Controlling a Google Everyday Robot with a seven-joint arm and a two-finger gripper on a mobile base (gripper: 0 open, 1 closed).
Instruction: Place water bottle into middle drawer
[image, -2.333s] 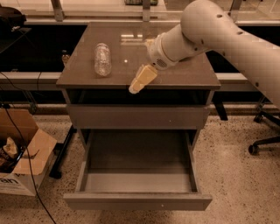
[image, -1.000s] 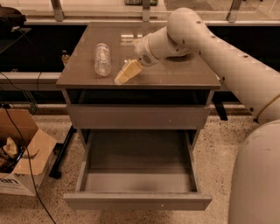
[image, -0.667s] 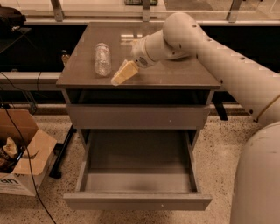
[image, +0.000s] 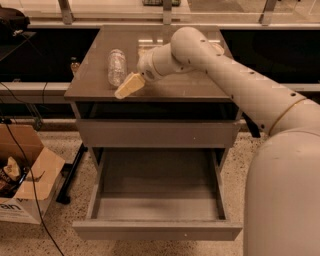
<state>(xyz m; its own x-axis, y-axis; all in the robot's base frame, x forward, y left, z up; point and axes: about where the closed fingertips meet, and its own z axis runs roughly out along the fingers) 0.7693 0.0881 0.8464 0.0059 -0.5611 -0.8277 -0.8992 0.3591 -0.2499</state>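
Observation:
The water bottle is clear and crinkled and lies on its side on the left part of the cabinet top. My gripper hangs just above the cabinet top, right beside the near end of the bottle, at its lower right. Nothing shows in the gripper. The middle drawer is pulled out wide below, with a grey boxy inside that holds nothing. The upper grey drawer front above it is shut.
An open cardboard box with items stands on the floor at the left, with black cables beside it. A black shelf runs behind the cabinet. My arm reaches in from the right over the cabinet top.
My gripper has moved left across the cabinet top, from the middle to right beside the bottle. The bottle and drawer have not moved.

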